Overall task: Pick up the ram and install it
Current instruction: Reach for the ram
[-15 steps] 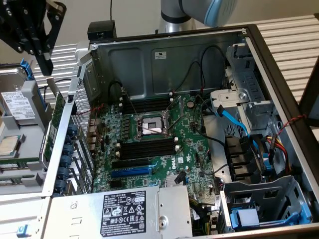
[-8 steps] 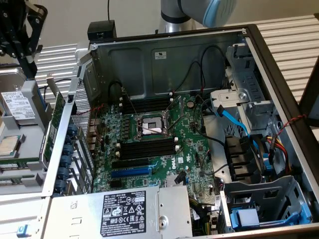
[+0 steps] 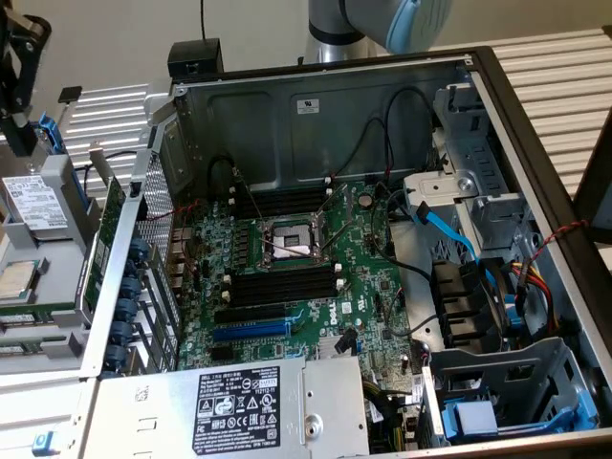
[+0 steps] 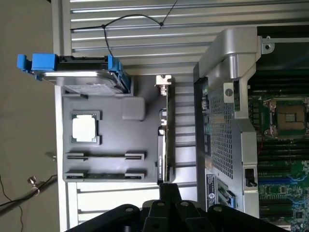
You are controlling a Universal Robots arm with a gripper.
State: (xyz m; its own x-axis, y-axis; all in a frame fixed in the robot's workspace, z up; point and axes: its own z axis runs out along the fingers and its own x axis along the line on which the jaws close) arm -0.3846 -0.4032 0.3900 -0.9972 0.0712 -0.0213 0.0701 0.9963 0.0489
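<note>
A: Where is the ram [image 4: 106, 175] sitting?

B: In the grey parts tray [image 4: 113, 133] on the worktop [image 4: 145, 29], beside the open case [image 4: 227, 63]. It stands on its long edge between two end cradles, I'd guess so that its flat faces are free to be pinched. A second thin stick lies in the cradle just beside it. From this angle I can't be sure which is which, only that the one closer to the pincer looks green.

A: And the pincer [image 4: 169, 189]?

B: Fingers together, nothing between them. It looks down on the tray, its tips near the end of a card [image 4: 164, 140] that stands on edge — apart from the ram.

A: Anything done inside the case?

B: The black memory slots [image 3: 287, 282] beside the processor socket [image 3: 285, 241] look bare — no stick seated. The case lies on its side with the panel off, so the slots face up.
</note>
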